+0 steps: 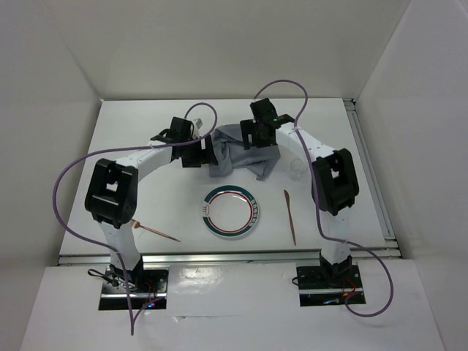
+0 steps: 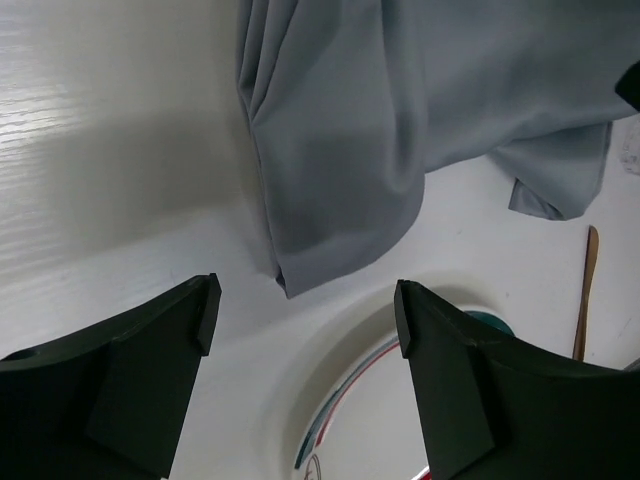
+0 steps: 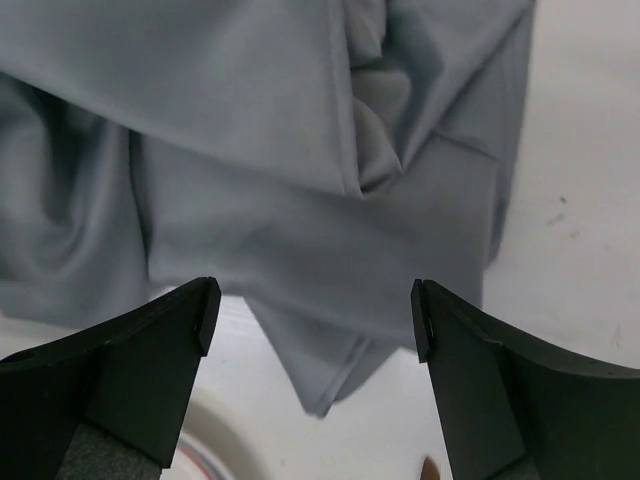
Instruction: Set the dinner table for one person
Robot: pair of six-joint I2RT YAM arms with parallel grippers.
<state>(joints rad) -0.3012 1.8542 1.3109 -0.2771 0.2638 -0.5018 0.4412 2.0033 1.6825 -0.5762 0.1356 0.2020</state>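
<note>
The white dinner table [image 1: 146, 131] holds a crumpled grey cloth [image 1: 238, 155] at its middle back. A white plate [image 1: 231, 212] with a green and red rim lies in front of the cloth. A wooden utensil [image 1: 290, 216] lies right of the plate and another [image 1: 155, 232] to its left. My left gripper [image 1: 203, 153] is open and empty over the cloth's left edge. In the left wrist view the left gripper [image 2: 305, 320] hangs above the plate rim [image 2: 340, 400], near the cloth's corner [image 2: 330, 200]. My right gripper [image 1: 252, 137] is open and empty; it hangs above the cloth [image 3: 300, 150] in the right wrist view [image 3: 315, 320].
What looks like a clear glass [image 1: 298, 171] stands right of the cloth, near the right arm. White walls enclose the table at the back and sides. A metal rail [image 1: 369, 175] runs along the table's right edge.
</note>
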